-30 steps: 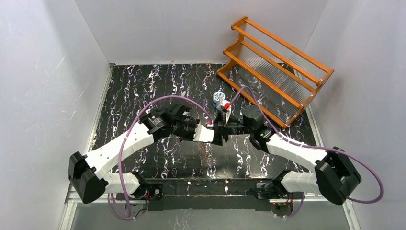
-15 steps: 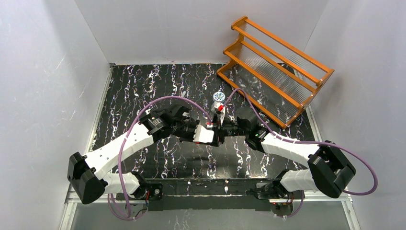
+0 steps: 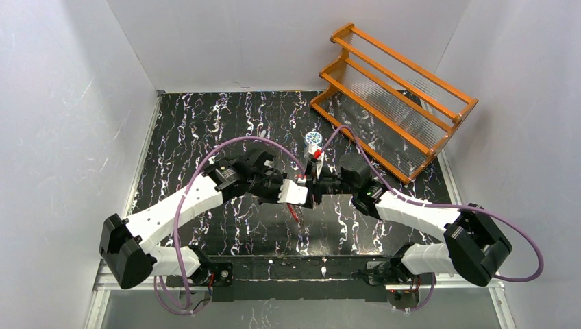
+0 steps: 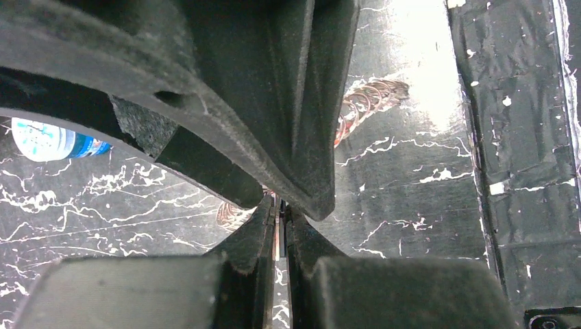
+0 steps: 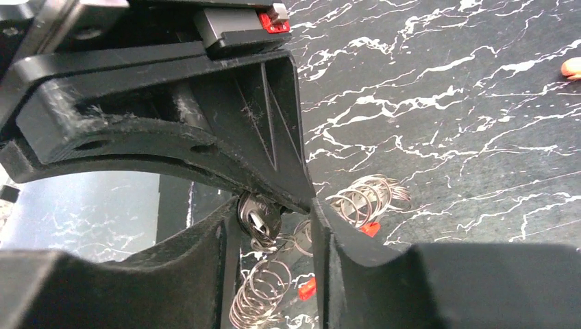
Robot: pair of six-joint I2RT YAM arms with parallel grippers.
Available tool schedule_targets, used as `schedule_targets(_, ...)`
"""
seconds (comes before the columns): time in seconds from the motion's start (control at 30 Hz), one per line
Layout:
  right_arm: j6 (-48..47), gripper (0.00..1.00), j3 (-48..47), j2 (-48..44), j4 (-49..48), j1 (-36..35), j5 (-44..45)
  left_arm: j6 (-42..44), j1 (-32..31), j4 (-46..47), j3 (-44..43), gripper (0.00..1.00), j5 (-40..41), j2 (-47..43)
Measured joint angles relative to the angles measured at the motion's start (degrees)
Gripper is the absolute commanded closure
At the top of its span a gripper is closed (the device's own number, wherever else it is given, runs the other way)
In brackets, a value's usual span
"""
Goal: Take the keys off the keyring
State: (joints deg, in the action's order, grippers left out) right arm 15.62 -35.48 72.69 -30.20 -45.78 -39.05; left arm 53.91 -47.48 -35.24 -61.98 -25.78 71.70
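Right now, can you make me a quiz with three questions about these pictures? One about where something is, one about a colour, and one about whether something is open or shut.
1. Where does the orange rack stand?
A) at the far right corner of the table
B) between the two arms
C) by the left arm's base

2. What colour are the cables looping off the arms?
A) green
B) purple
C) yellow

3. How do the fingers of the left gripper stand?
A) spread wide apart
B) closed almost together
C) clamped around the rack

Answers:
1 A, because the top view shows the rack at the far right, away from both arms.
2 B, because the loops over both arms are purple.
3 B, because the left wrist view shows only a thin slit between the fingers.
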Motion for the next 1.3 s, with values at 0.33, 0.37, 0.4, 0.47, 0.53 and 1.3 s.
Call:
schedule_targets(0.33, -3.63, 0.99, 0.04, -0.02, 1.14, -0.52, 1.07, -2.75, 0.61, -1.44, 0.00, 0.83, 0.33, 0.96)
schedule_targets(0.37, -3.89, 0.99, 0.04, -0.02, 1.18, -0.55, 1.18, -2.95, 0.63, -1.49, 0.00, 0.78, 0.37, 0.96)
schedule_targets(0.4, -3.89, 0.99, 0.04, -0.07, 1.25, -0.52, 1.40, -3.17, 0.61, -1.57, 0.00, 0.73, 0.46, 0.96)
schedule_targets(0.47, -3.63, 0.99, 0.09, -0.35, 1.36, -0.48, 1.86, -3.39, 0.48, -1.22, 0.00, 0.59, 0.52, 0.94)
schedule_targets(0.53, -3.34, 0.99, 0.22, -1.03, 1.36, -0.48, 3.13, -4.15, 0.24, -0.28, 0.00, 0.49, 0.57, 0.76)
schedule_targets(1.3, 12.22, 0.99, 4.83, -10.19, 3.58, -11.21, 46.62, -43.50, -0.20, 27.91, 14.93, 0.26, 10.62, -14.23)
